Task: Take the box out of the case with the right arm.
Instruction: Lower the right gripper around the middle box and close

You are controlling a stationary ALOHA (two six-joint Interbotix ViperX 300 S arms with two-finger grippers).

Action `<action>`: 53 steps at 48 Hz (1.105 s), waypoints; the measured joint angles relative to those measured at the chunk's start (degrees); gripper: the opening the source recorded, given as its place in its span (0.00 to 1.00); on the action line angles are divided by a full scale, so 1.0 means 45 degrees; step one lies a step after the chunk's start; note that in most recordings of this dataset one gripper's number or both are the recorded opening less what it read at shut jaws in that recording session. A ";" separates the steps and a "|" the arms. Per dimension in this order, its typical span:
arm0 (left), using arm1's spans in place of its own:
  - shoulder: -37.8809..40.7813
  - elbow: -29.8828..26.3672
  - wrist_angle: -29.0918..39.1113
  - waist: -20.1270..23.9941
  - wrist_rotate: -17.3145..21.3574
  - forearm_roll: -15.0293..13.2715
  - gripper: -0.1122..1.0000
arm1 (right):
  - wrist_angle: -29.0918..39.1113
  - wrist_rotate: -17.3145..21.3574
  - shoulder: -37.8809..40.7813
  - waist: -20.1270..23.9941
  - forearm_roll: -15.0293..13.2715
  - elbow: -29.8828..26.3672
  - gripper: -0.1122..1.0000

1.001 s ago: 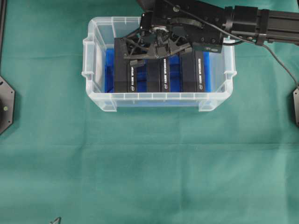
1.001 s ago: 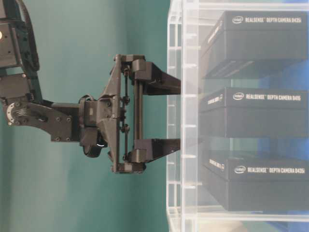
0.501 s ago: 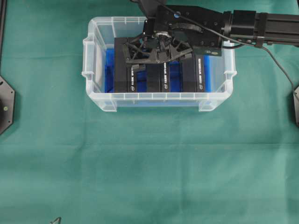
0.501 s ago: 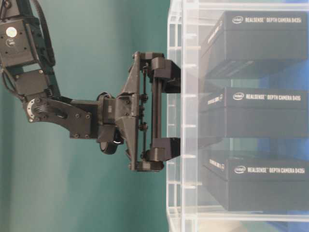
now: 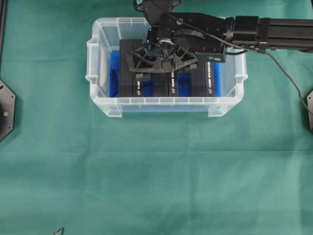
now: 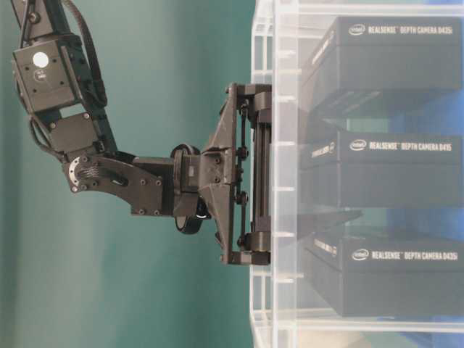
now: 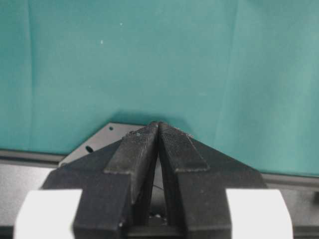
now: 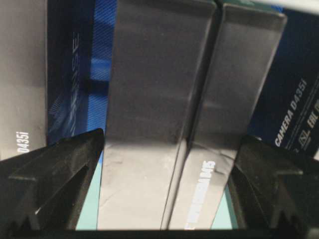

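Observation:
The case (image 5: 99, 63) is a clear bin with a blue floor, and three black boxes stand in it side by side. My right gripper (image 5: 163, 73) reaches in from the right, open, with its fingers lowered on either side of the middle box (image 5: 165, 87). In the right wrist view that box (image 8: 154, 99) fills the space between the fingers of the right gripper (image 8: 162, 186), and thin gaps show on both sides. Seen from table level, the right gripper (image 6: 326, 168) has its fingers past the case wall (image 6: 264, 43). My left gripper (image 7: 158, 124) is shut and empty over green cloth.
A left box (image 5: 128, 85) and a right box (image 5: 203, 81) flank the middle one closely. The case's walls stand around the gripper. Black mounting plates (image 5: 5, 110) sit at the table's left and right edges. Green cloth covers the table in front of the case.
The right gripper has gone down into the case, its open fingers sliding along both sides of the middle box. The boxes and the left gripper have not moved.

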 measured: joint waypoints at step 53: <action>-0.0020 0.0000 -0.0020 0.0000 0.0000 0.0000 0.12 | 0.1055 0.1094 -0.0137 0.0137 -0.0098 -0.0273 0.68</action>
